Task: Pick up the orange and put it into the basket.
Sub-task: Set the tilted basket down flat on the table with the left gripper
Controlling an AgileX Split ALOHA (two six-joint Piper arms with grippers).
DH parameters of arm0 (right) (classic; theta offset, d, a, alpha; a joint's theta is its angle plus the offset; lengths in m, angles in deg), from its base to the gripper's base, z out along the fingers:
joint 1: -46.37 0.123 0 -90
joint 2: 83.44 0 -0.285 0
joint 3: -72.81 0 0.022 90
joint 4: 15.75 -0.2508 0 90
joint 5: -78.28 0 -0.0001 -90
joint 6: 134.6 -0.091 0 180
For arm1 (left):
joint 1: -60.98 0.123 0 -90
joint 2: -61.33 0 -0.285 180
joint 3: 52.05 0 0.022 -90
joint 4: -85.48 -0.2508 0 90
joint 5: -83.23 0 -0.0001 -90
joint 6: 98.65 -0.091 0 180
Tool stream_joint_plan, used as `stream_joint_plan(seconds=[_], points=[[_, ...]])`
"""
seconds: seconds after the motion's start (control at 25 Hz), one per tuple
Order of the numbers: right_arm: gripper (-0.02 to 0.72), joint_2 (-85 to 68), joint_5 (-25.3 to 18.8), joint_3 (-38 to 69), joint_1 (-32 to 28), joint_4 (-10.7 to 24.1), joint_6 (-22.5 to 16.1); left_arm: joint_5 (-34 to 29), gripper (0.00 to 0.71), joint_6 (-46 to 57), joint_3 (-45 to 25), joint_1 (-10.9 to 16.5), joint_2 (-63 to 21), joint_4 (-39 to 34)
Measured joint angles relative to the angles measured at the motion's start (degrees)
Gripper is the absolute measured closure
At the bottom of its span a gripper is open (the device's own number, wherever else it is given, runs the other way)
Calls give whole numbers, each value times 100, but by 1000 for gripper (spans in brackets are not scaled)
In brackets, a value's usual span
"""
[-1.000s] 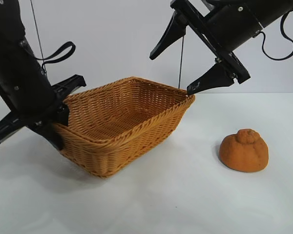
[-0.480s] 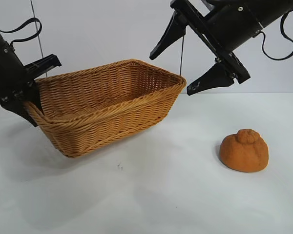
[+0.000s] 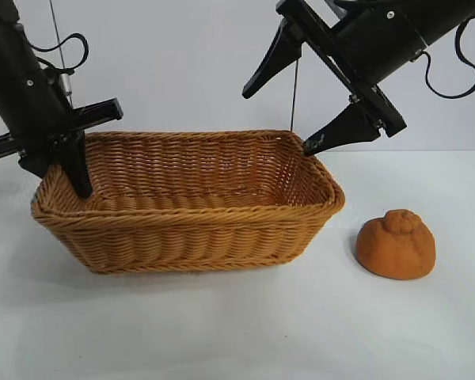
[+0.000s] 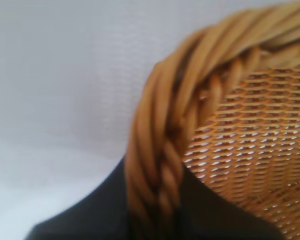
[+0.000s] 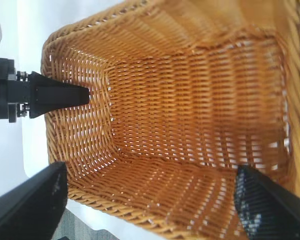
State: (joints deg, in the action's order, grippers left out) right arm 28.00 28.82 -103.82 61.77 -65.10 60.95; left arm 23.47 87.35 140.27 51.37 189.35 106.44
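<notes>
Clearly the left hand point(image 3: 63, 170) pinches the basket point(image 3: 190, 229) rim to turn it; the right hand point(image 3: 289, 99) (wide open, empty) hovers above, orange point(image 3: 396, 244) untouched beyond it.

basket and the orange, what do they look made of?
Basket: woven wicker, tan-orange, slightly glossy; thin strands run in rows up the walls, the rim is a thick braid, and light shows through the weave. Real rattan or plastic imitation, can't tell.
Orange: matte, dull, lumpy, with a bumpy knob; no peel shine, so possibly a foam or clay prop rather than real fruit.
</notes>
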Motion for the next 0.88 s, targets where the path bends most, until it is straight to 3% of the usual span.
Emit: stream_joint_plan(seconds=[0.56,0.6,0.68,0.8,0.88], points=[[84,0,0,0,0,17,0,216,616,-332,91,-57,631,3],[84,0,0,0,0,17,0,216,589,-332,91,-57,631,15],[84,0,0,0,0,17,0,207,469,-332,106,-57,631,36],[84,0,0,0,0,17,0,119,216,-332,208,-57,631,57],[84,0,0,0,0,17,0,13,142,-332,274,-57,592,57]])
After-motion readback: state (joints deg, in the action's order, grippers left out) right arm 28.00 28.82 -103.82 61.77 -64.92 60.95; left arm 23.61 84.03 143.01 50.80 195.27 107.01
